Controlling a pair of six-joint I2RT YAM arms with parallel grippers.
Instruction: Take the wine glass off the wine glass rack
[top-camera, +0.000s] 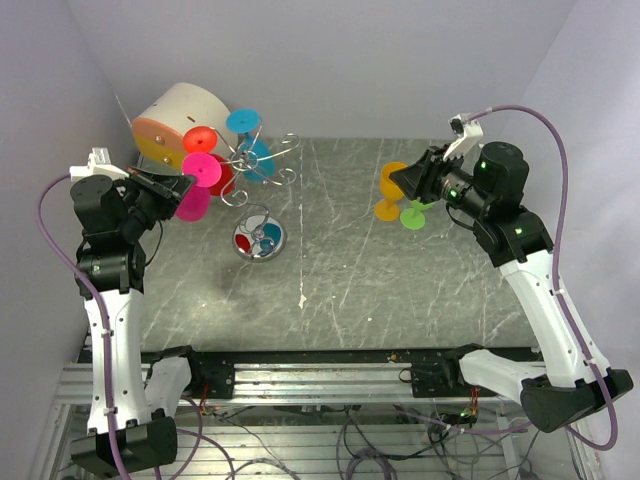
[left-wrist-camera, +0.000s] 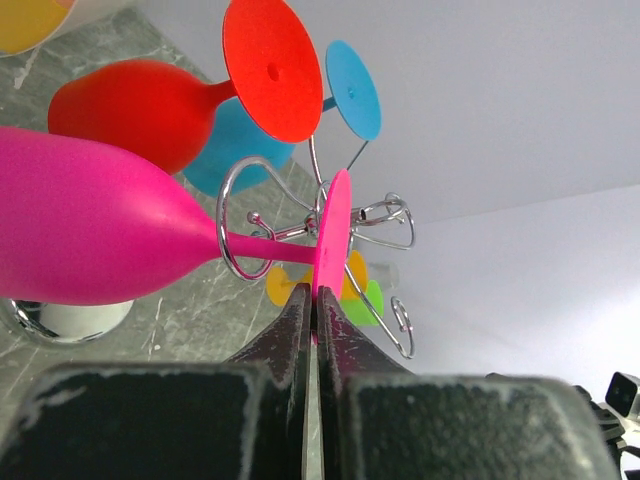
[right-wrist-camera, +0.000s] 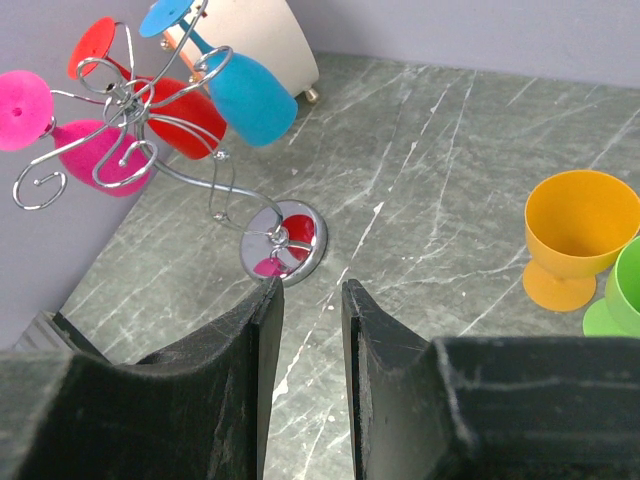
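Observation:
The silver wire wine glass rack (top-camera: 262, 160) stands on its round chrome base (top-camera: 259, 238) at the back left. Pink (top-camera: 197, 186), red (top-camera: 214, 160) and blue (top-camera: 252, 146) wine glasses hang from its curled arms. My left gripper (top-camera: 184, 182) is shut on the edge of the pink glass's foot (left-wrist-camera: 332, 240); its stem still passes through a wire loop (left-wrist-camera: 240, 225). The pink bowl (left-wrist-camera: 90, 235) lies to the left in the left wrist view. My right gripper (right-wrist-camera: 311, 290) is partly shut and empty, high above the table, with the rack (right-wrist-camera: 150, 120) to its far left.
A big beige drum with an orange face (top-camera: 172, 120) sits behind the rack at the back left. An orange glass (top-camera: 391, 190) and a green glass (top-camera: 414, 213) stand on the table under my right gripper. The grey wall is close on the left.

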